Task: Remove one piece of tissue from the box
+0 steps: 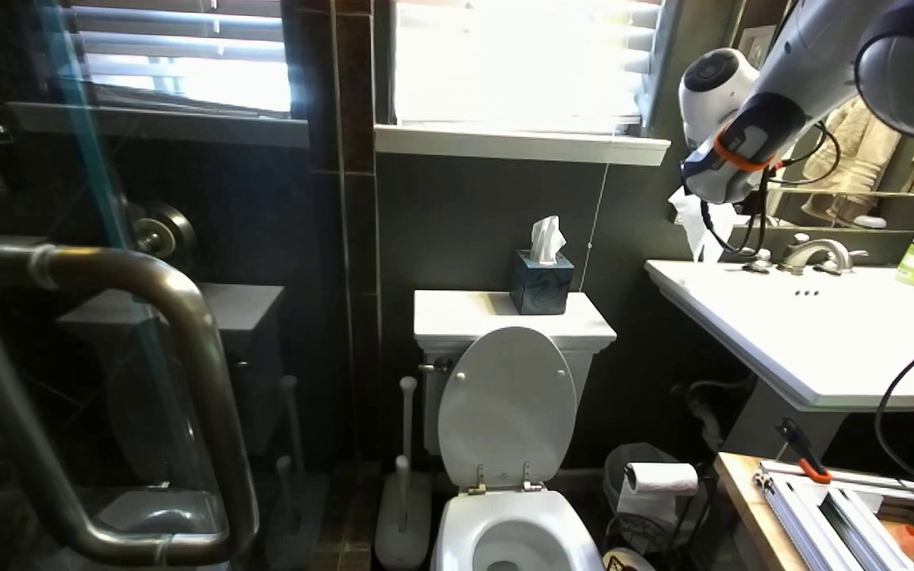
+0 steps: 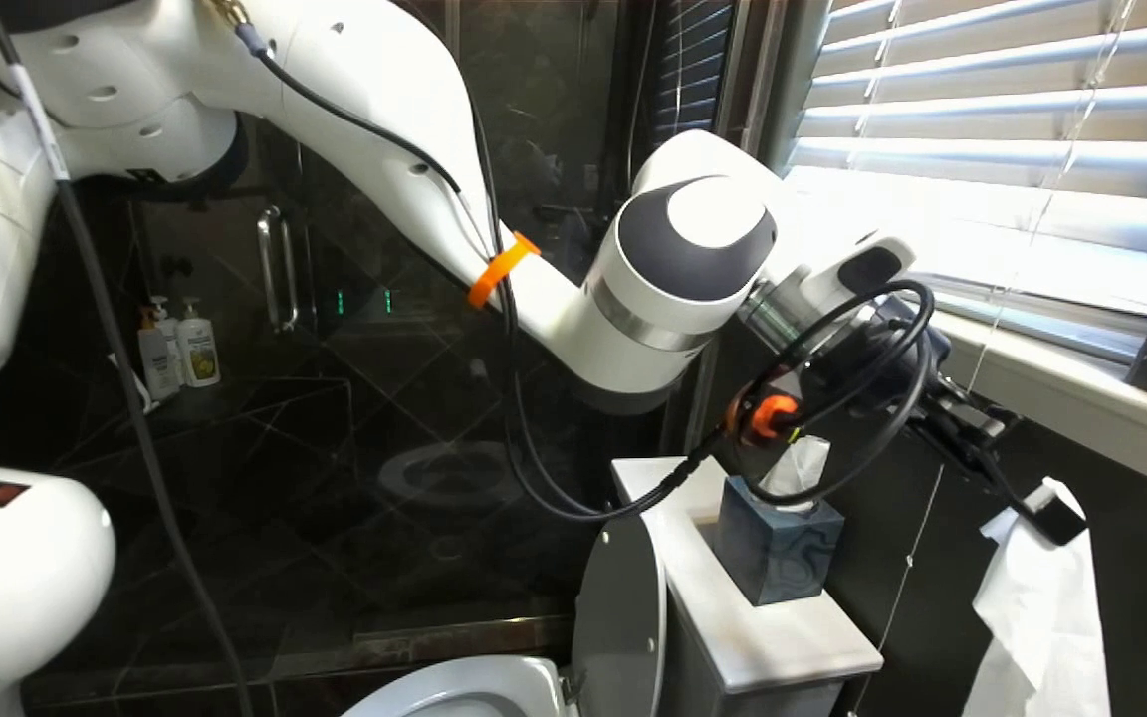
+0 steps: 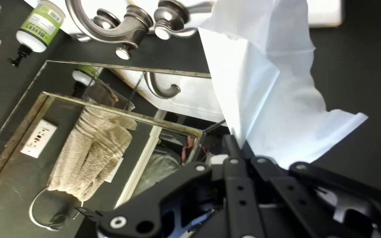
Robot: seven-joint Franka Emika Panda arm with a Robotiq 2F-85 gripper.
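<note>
"Tissue (image 2: 1046, 607) is where, please?"

"It hangs in the air from the gripper (image 3: 239, 145), well apart from the box (image 1: 544, 289). The jaws are brought together with almost no gap, and they pinch it near one end."

"Why so near the end?"

"I suppose because such a part sticks up from the box and is easiest to catch; the next sheet (image 1: 547, 240) stands there in the same way. The box sits upright on the toilet tank (image 1: 457, 313), which leaves its top free for pulling."

"And which way does the held tissue point?"

"Downward. Its long axis is about vertical in both exterior views, pinched end on top, loose end below, near the sink (image 1: 846, 333). Whether it touches the sink, I cannot tell. The wrist view stands upside down, so there the loose end goes toward the top."

"Then the removing is, in my judgement, done; maybe only the release remains."
</note>
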